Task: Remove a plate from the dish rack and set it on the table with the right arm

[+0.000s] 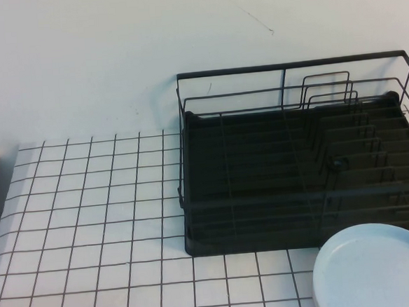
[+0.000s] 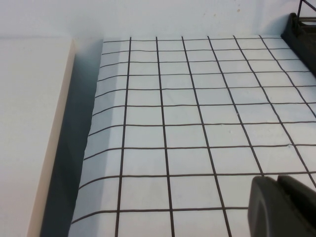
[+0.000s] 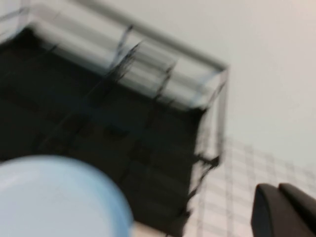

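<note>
High view: our plate point(image 1: 375, 268) lies on the table point(image 1: 90, 225) just in front of the empty dish rack point(image 1: 297, 175). Right gripper point(image 3: 280, 190) sits closed, holding nothing; left gripper point(image 2: 279, 181) closed too, parked low. Placing looks done, so next we just retreat.

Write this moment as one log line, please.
plate: on table, out of dish rack | right tool: shut, empty | left tool: parked
</note>
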